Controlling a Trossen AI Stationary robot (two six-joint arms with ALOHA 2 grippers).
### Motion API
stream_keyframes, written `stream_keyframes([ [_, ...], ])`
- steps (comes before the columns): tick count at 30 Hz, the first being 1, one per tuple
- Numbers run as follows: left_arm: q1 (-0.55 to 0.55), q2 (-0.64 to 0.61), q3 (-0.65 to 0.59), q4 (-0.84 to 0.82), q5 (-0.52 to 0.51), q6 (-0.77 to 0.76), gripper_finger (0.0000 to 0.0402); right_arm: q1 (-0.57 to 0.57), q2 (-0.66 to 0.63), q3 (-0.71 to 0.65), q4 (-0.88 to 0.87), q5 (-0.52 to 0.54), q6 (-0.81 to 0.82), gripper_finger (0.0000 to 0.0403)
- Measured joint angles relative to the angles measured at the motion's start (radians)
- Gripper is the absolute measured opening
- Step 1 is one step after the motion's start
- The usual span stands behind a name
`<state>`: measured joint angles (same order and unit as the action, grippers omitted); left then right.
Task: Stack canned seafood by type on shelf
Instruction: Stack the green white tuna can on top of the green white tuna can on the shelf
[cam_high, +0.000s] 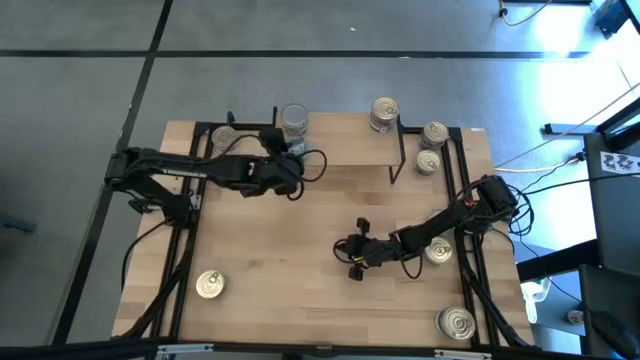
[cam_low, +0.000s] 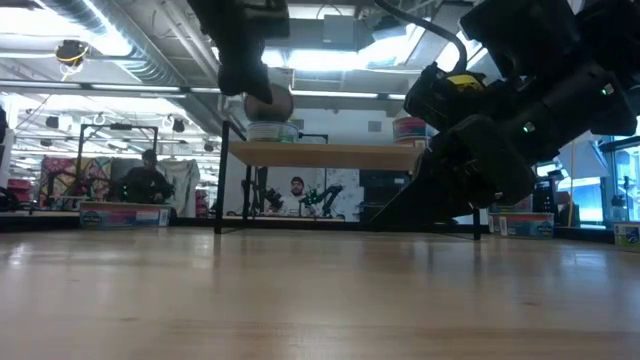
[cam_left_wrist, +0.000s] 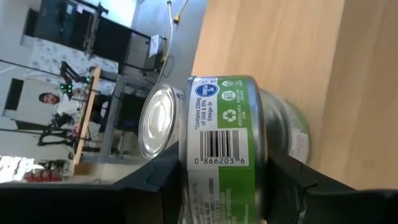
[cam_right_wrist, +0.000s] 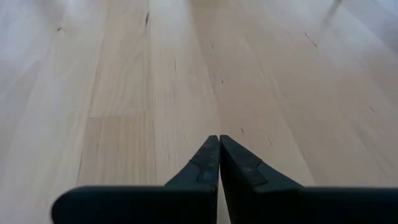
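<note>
High view: left gripper (cam_high: 290, 150) at shelf (cam_high: 340, 150), fingers pinching green-label tin (cam_high: 294, 122); further tins on shelf and tabletop.
Left wrist view: silver lid, green label reads "220mg of DHA & EPA Omega-3s", barcode.
Right wrist view: right gripper (cam_right_wrist: 219, 158) fingers pressed together over tabletop (cam_right_wrist: 124, 74).

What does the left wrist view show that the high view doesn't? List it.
Only the left wrist view: the green label and barcode on the can between the left gripper's fingers, and a person in the room behind.

Only the high view: the loose cans on the table, such as one near the front left, and the right gripper, shut, over bare wood.

Both: the left gripper at the shelf, closed on that can.
</note>
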<state>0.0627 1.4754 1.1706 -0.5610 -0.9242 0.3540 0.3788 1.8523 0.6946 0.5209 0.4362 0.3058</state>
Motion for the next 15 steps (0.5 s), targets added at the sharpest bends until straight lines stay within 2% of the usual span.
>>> stream_keyframes([
  [11, 0.038, 0.022, 0.000, 0.000, 0.001, 0.006, 0.0166, 0.000, 0.000, 0.000, 0.000, 0.001, 0.000, 0.0014],
  [15, 0.039, 0.022, 0.000, 0.000, 0.031, 0.029, 0.0166, 0.000, 0.000, 0.000, 0.000, 0.001, 0.000, 0.0014],
])
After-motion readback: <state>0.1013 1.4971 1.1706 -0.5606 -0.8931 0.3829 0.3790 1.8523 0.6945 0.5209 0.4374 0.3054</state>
